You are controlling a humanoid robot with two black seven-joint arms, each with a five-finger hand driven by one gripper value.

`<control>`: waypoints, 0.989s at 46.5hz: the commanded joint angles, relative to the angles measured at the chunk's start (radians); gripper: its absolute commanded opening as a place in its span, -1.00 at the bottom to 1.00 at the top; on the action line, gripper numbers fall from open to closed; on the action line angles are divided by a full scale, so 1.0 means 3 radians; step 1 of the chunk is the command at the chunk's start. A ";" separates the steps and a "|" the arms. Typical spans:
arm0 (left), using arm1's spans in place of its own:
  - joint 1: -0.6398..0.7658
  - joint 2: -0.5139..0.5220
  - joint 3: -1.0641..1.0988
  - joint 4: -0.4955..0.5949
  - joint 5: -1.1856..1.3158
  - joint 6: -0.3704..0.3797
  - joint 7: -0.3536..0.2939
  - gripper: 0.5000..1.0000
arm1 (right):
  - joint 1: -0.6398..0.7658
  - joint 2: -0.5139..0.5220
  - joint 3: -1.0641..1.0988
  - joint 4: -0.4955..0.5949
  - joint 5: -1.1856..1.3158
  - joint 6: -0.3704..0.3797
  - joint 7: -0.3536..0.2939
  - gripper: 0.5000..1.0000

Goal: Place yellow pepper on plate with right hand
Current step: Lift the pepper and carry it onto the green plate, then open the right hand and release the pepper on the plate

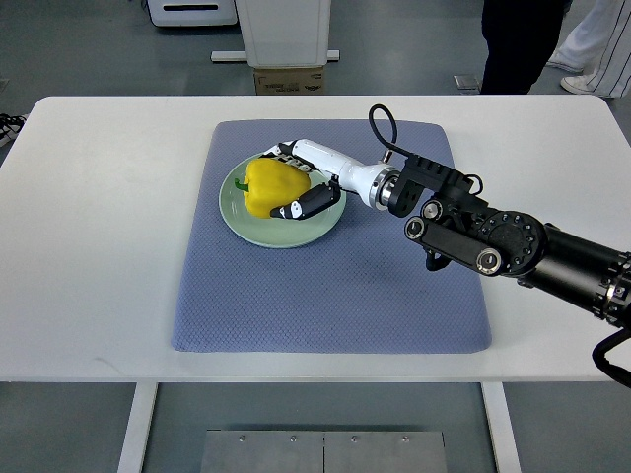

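Blue mat (325, 296), plate (237, 215), yellow pepper (271, 185), right hand (308, 182)

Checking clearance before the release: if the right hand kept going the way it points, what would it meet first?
The right hand points left, so likely the yellow pepper it is wrapped around, on the plate.

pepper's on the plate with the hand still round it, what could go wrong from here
1. The right hand has fingers wrapped around the yellow pepper; pulling away before they open could drag it off the plate.
2. The pepper is rounded, so it may roll toward the rim once released.
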 commanded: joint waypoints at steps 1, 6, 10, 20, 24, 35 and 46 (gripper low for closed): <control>-0.0001 0.0000 0.0000 0.0001 0.0000 0.0001 -0.0001 1.00 | -0.0002 0.0002 -0.0011 -0.0002 -0.0001 -0.0006 -0.0021 -1.00; -0.0001 0.0000 0.0000 -0.0004 0.0000 0.0001 -0.0001 1.00 | -0.0012 0.0002 -0.0041 -0.0048 -0.0001 -0.0006 -0.0021 -1.00; -0.0001 0.0000 0.0000 -0.0004 0.0000 0.0001 -0.0001 1.00 | -0.0023 0.0002 -0.0082 -0.0094 -0.0001 -0.0011 -0.0015 -1.00; -0.0001 0.0000 0.0000 0.0001 0.0000 0.0001 -0.0001 1.00 | -0.0048 0.0002 -0.0159 -0.0094 -0.0001 -0.0062 -0.0016 -1.00; -0.0001 0.0000 0.0000 0.0001 0.0000 0.0001 -0.0001 1.00 | -0.0079 0.0002 -0.0159 -0.0094 0.0004 -0.0062 -0.0021 -1.00; -0.0001 0.0000 0.0000 -0.0004 0.0000 0.0001 -0.0001 1.00 | -0.0125 0.0002 -0.0154 -0.0094 0.0029 -0.0093 0.0000 -0.63; -0.0001 0.0000 0.0000 0.0001 0.0000 -0.0004 -0.0001 1.00 | -0.0135 0.0002 -0.0149 -0.0094 0.0126 -0.0200 0.0010 0.96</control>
